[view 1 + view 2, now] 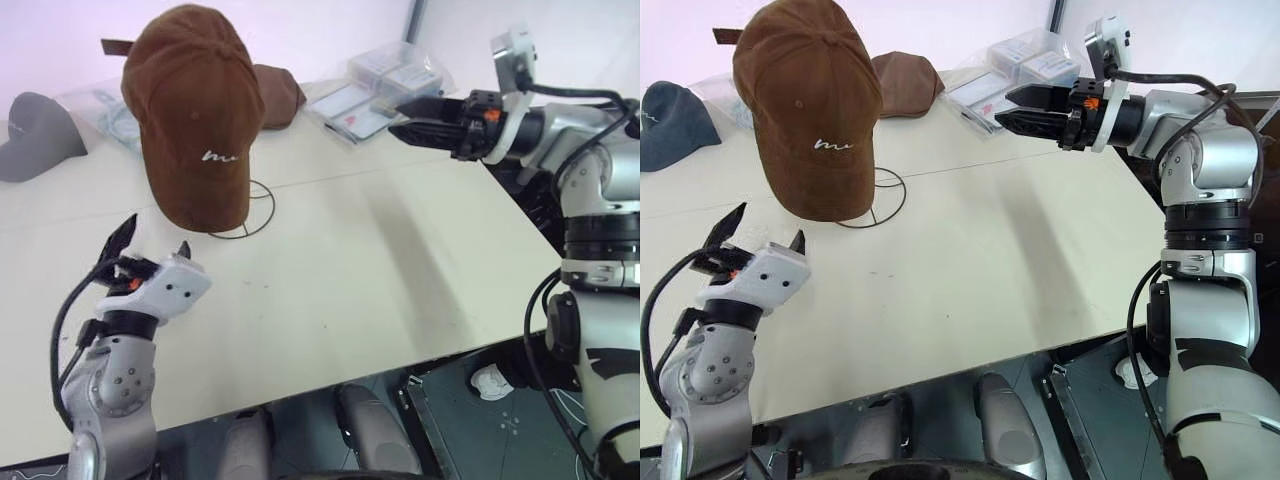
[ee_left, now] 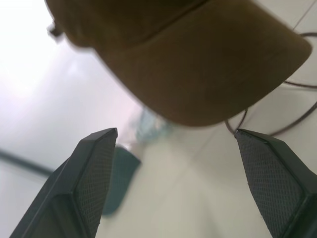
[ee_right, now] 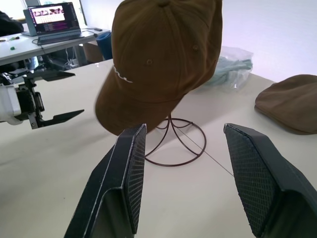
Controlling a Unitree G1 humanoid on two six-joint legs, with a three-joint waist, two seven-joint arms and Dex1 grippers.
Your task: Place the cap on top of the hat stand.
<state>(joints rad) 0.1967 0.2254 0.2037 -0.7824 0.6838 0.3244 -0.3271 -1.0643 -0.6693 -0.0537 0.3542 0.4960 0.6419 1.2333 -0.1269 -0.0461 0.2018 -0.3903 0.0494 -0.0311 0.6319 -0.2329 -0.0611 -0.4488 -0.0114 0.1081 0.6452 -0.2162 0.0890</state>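
The cap [image 1: 195, 110] is seated on the hat stand [image 3: 173, 144], brim down, just ahead of the left gripper [image 1: 150, 245]. Both the left gripper and the right gripper [image 1: 1025, 108] are partly open and empty, with bare table [image 1: 400, 260] between them.

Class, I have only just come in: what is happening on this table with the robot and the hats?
The brown cap already sits on the wire hat stand, brim hanging down at the front toward the robot. Neither gripper holds anything. The left gripper is low, just in front of the brim, jaws open and clear of it. The right gripper hangs off to the cap's right, above the table, jaws also open. A plain brown hat and a grey cap lie untouched further back.
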